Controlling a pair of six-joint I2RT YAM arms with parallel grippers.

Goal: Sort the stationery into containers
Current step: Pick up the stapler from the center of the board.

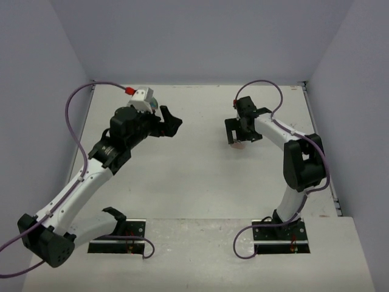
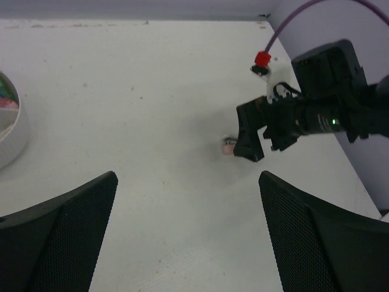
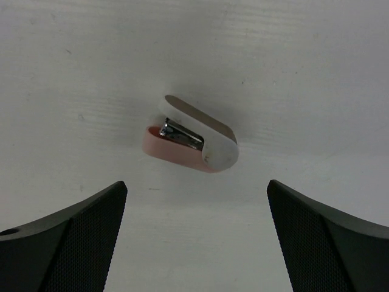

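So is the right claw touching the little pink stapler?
Apart. The right wrist view shows bare table between the stapler and both fingers of the open right gripper.

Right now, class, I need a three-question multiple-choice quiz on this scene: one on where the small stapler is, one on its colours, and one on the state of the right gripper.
1. Where is the stapler?
A. On the bare table, below the right gripper
B. In a drawer
C. On a pile of books

2. What colours is the stapler?
A. Blue and black
B. Pink and white
C. Green and yellow

3. How does the right gripper stand?
A. Shut on the stapler
B. Shut on nothing
C. Open, touching nothing

Answers:
1 A: the right wrist view shows it lying alone on the table beneath the gripper.
2 B: its top is white, its base pink.
3 C: both fingers stand wide apart, clear of the stapler.
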